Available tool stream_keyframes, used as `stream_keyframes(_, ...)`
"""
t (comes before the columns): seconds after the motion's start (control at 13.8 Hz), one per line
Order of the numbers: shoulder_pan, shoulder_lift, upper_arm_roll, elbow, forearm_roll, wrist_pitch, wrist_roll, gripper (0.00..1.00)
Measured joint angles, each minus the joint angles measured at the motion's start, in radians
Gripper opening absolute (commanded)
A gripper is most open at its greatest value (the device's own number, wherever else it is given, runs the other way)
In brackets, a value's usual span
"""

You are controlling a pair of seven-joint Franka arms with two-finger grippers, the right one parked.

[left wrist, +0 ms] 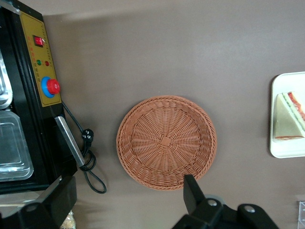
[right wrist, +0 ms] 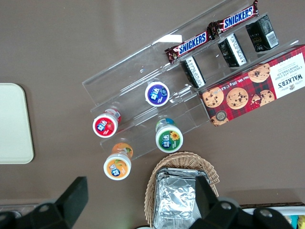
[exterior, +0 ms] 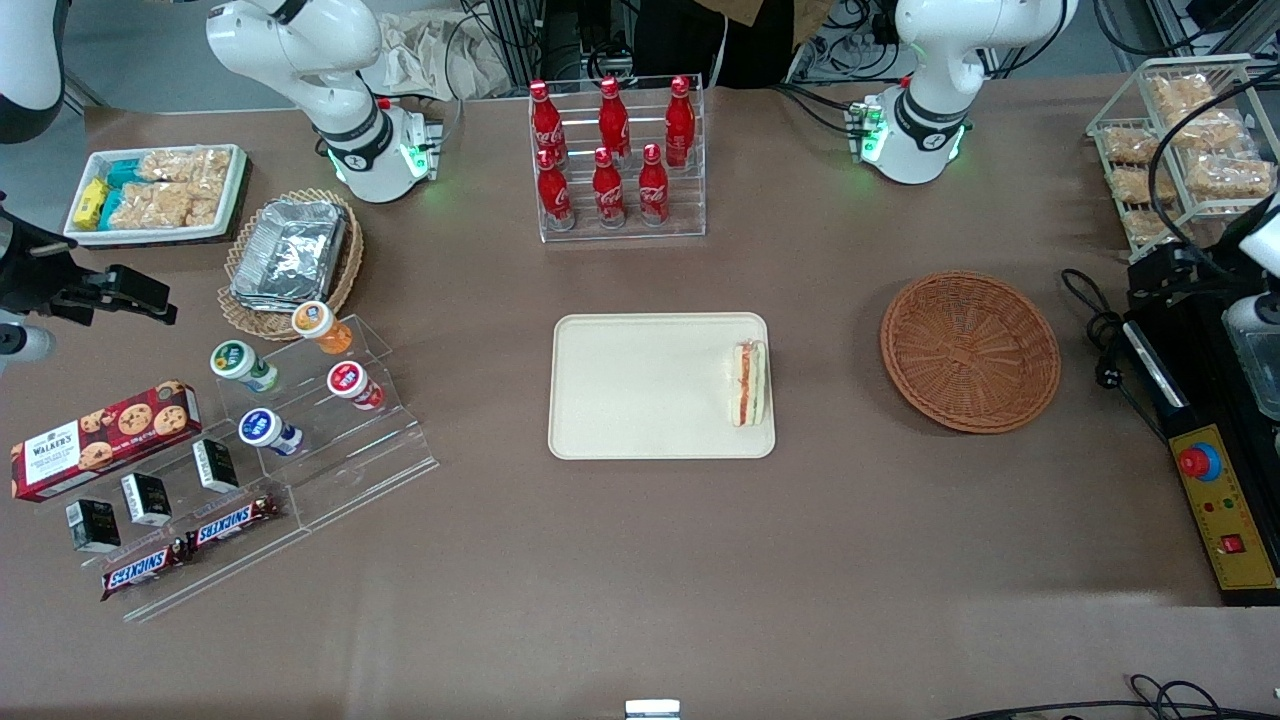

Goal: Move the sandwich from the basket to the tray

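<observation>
**A:** While the hand (left wrist: 126, 200) is logged above the counter (exterior: 640, 560), over the near rim of the basket (left wrist: 166, 142), what is its state?

**B:** Item one, my hand: fingers spread wide apart, nothing between them, the wicker showing in the gap.

**A:** Basket contents?

**B:** Item two, basket: reddish-brown wicker, woven base bare, no contents.

**A:** And the sandwich (exterior: 748, 384)?

**B:** Item three, sandwich: on the cream tray (exterior: 640, 390), at the tray edge nearest the basket, not touching the basket. Its long axis runs along that short edge, filling stripe of red and green facing up.

**A:** Direction from the hand?

**B:** Sideways toward the parked arm's end, past the basket rim and a strip of bare counter. I judge the transfer done; nothing asks my hand to reach that way.
</observation>
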Motion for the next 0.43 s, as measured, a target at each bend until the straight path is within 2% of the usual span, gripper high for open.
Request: stream_keyframes(0.43,0.0,0.005,-0.001,0.011,0.0,-0.01,0.0,1.0)
